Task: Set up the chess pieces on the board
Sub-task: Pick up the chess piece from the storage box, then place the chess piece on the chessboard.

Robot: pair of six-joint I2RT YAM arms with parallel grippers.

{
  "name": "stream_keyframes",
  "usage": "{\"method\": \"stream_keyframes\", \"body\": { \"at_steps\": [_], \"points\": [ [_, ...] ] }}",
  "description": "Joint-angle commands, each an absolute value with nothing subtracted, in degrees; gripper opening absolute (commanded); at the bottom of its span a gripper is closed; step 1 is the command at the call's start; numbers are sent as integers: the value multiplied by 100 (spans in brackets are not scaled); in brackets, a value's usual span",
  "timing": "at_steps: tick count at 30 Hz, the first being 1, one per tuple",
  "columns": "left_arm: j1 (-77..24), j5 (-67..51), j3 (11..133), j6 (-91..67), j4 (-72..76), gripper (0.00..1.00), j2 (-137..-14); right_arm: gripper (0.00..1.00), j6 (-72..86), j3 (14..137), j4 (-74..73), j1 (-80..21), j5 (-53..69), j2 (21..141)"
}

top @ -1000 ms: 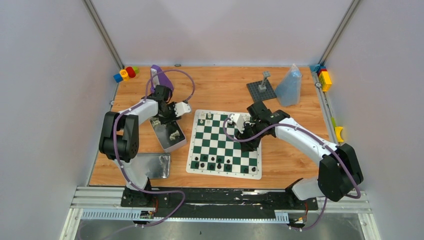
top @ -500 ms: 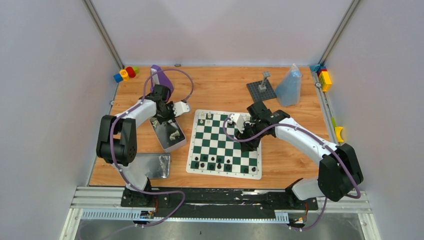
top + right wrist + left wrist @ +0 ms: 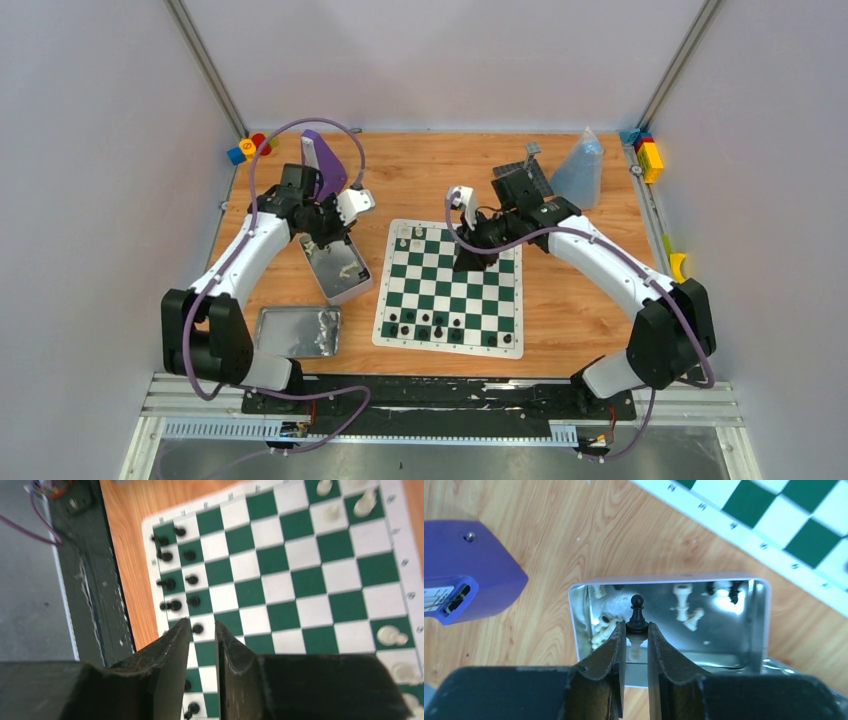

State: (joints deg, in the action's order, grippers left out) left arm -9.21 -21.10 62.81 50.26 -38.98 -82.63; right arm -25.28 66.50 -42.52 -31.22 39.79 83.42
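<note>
The left pincer [image 3: 637, 630] is closed on the base of a black pawn [image 3: 637, 611], held upright above the tin [image 3: 760, 630], with the board [image 3: 751, 502] lying to its right.

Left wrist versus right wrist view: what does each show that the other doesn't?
Only left wrist: the left gripper shut on a black pawn over the open tin of loose pieces, beside a purple object. Only right wrist: the right gripper, empty, and black pieces in rows at one edge. Both: the board on the wooden table.
</note>
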Motion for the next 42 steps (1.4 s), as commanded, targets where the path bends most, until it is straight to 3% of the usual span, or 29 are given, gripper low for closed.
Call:
{"method": "stream_keyframes", "body": {
  "at_steps": [1,4,10,24,42],
  "points": [
    [-888,-3372,6326,4300,-4198,13,-7634,28,-1685,7376,-3169,-2985,5194,8701],
    [-888,-3809,6420,4110,-4378,13,-7327,34,-1121,7743,-2749,-2988,5770,9096],
    [-896,-4443,6469,3773,-4484,13,-6911,34,-268,8496,-2230,-3159,6293,9965],
    [-905,-4550,6170,3558,-4454,13,-6525,44,698,9824,-1796,-3797,6569,11224],
    [-905,-4368,6101,3713,-4491,12,-6463,36,1019,10545,-1662,-4058,6480,11918]
  ]
}}
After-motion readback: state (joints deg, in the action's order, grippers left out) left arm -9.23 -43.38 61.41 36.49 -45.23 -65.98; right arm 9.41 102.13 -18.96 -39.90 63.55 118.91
